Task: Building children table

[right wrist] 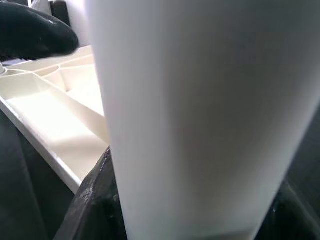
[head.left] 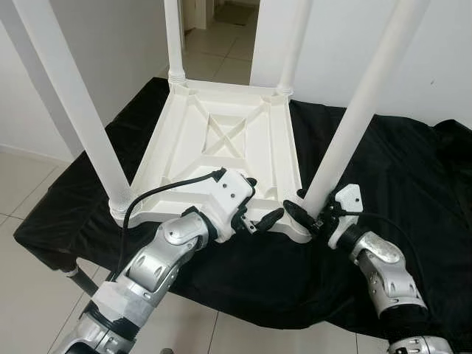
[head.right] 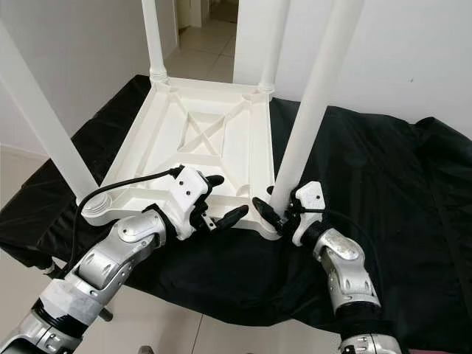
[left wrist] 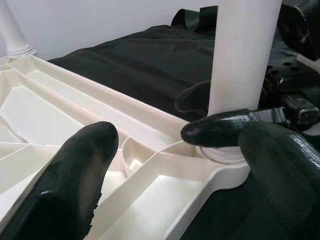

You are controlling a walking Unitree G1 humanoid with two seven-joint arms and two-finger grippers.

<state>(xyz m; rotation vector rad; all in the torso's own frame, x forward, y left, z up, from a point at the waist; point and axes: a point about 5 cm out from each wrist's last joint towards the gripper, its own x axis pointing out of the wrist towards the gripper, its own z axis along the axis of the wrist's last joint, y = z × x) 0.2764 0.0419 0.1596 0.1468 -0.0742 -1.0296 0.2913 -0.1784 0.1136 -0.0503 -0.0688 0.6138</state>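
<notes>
- The white tabletop (head.left: 221,140) lay upside down on a black cloth (head.left: 398,177) in the middle of the frame, ribbed underside up, with four white legs rising from its corners.
- The right gripper (head.left: 316,215), at lower right of centre, had its two black fingers closed around the foot of the near right leg (head.left: 346,133), just above that corner's socket; in the right wrist view the leg (right wrist: 200,120) sat squarely between them.
- The left gripper (head.left: 259,219), at lower centre, hung over the tabletop's near edge with its fingers spread apart and nothing between them; one fingertip (left wrist: 220,134) reached toward the same socket.
- The step looked to be seating this last leg. Doing it well would call for keeping the leg upright in line with the socket, and turning or pressing it straight down rather than sideways.
- The left gripper could steady the corner, since the light tabletop might slide on the cloth.
- Whether the leg was fully home could not be told.
</notes>
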